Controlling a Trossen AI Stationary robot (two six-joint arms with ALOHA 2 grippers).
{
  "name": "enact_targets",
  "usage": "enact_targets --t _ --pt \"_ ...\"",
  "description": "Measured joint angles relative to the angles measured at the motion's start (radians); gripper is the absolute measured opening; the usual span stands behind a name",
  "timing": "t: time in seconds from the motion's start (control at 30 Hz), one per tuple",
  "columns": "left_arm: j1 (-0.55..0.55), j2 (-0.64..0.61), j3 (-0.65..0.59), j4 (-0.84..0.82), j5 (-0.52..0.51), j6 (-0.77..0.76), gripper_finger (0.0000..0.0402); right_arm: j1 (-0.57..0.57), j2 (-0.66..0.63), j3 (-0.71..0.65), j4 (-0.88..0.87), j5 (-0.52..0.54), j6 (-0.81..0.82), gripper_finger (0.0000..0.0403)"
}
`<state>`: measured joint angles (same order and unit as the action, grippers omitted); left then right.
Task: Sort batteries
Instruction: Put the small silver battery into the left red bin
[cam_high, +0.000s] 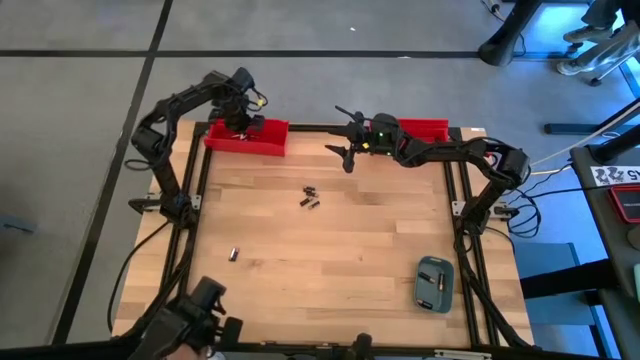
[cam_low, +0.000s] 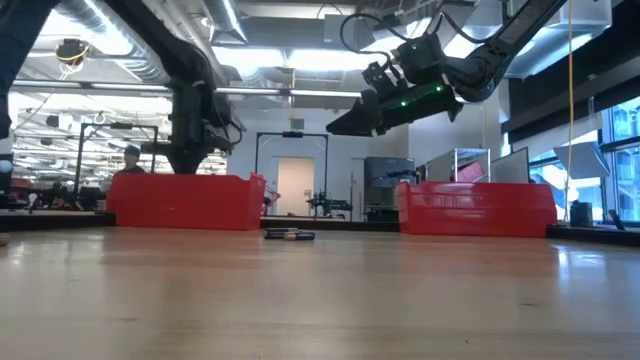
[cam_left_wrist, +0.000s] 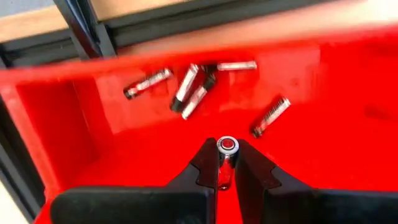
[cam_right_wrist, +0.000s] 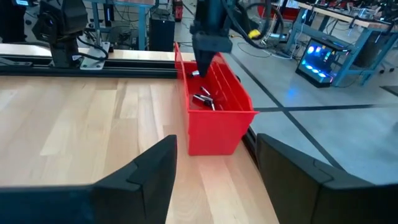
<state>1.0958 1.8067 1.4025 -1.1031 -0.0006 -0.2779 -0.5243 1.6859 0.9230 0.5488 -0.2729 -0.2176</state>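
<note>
Over the table's eleven o'clock edge, seen from above, the left pincer (cam_high: 240, 122) hangs inside the left red bin (cam_high: 268, 143). The right pincer (cam_high: 345, 148) hovers near twelve o'clock, beside the right red bin (cam_high: 425, 128). Loose batteries (cam_high: 310, 196) lie near the centre, one more (cam_high: 233, 254) toward seven o'clock, and a grey-blue case (cam_high: 435, 283) sits at four o'clock.

From table height, the centre batteries (cam_low: 289, 235) lie between both bins.

Through the left wrist camera, the left pincer (cam_left_wrist: 225, 171) is clamped on a battery (cam_left_wrist: 226, 159) above sorted cells (cam_left_wrist: 190, 91). This looks like the drop-off; releasing comes next.

Through the right wrist camera, the right pincer (cam_right_wrist: 214, 165) is spread wide, holding nothing.
</note>
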Motion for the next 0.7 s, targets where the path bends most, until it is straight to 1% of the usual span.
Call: enact_targets --t 0.27,0.5,0.7 --pt "0.02 0.07 0.0 0.058 -0.003 0.028 0.0025 0.0 0.0 0.0 -0.01 0.0 0.0 0.0221" --pt "0.019 0.103 0.0 0.11 -0.003 0.045 0.0022 0.0 0.0 0.0 -0.031 0.0 0.0 0.0221" --pt "0.019 0.137 0.0 0.119 -0.003 0.043 0.0033 0.0 0.0 0.0 -0.031 -0.001 0.001 0.0221"
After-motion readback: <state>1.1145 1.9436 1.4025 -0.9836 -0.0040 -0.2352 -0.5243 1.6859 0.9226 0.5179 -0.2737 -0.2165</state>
